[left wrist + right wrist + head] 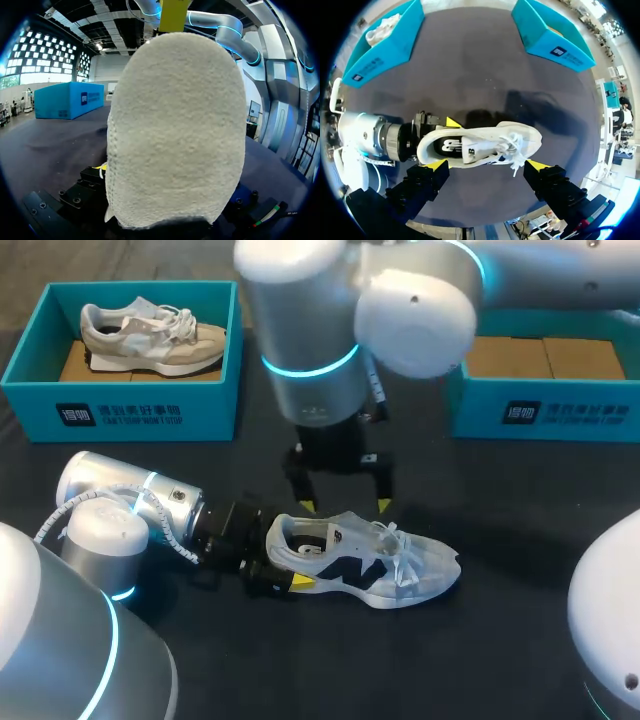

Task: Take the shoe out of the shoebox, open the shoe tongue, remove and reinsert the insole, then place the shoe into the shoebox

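The dark table [500, 640] carried two blue boxes: the left box [130, 415] held a beige shoe [150, 338], and the right box [560, 410] showed bare cardboard. The white shoe [400, 565] lay on the table in front of them, heel clamped in the left claw [285, 562]. The right claw [344, 505] hung above it, fingers apart.

Bright, even light from overhead falls on the dark tabletop [480, 500]. Soft shadows lie just beside the white shoe [485, 145]. The right arm's glossy shell [410, 310] carries mild glare.

Left claw [286, 568] clasping shoe [372, 560], right claw [344, 505] spread above
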Robot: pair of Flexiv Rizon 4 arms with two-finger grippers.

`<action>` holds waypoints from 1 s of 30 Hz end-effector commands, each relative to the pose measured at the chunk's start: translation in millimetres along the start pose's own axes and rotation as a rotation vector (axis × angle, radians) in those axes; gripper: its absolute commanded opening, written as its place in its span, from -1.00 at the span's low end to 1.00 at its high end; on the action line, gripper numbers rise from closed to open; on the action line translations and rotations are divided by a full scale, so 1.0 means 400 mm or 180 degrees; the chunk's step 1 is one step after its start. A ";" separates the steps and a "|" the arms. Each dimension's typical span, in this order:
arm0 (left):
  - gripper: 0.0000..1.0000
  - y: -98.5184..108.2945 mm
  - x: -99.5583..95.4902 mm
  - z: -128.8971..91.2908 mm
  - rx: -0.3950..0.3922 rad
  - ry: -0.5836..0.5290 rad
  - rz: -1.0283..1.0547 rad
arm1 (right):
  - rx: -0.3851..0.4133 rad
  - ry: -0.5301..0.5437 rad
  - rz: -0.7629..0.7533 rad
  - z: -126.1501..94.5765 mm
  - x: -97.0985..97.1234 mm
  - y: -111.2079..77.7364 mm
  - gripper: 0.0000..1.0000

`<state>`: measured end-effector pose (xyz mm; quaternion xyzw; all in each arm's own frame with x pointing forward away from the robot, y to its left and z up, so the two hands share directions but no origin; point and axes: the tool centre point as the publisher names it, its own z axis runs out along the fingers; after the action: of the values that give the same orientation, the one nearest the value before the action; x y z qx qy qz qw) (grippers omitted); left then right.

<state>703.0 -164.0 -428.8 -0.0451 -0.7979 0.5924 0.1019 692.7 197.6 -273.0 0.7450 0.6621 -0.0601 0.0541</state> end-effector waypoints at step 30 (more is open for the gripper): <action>-1.00 0.006 -0.004 0.001 -0.0006 -0.0006 -0.0003 | -0.0225 -0.1820 0.0842 0.129 0.052 -0.047 1.00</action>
<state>702.9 -164.1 -428.8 -0.0451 -0.7978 0.5925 0.1019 680.2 204.9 -324.0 0.6818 0.7026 -0.1584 0.1283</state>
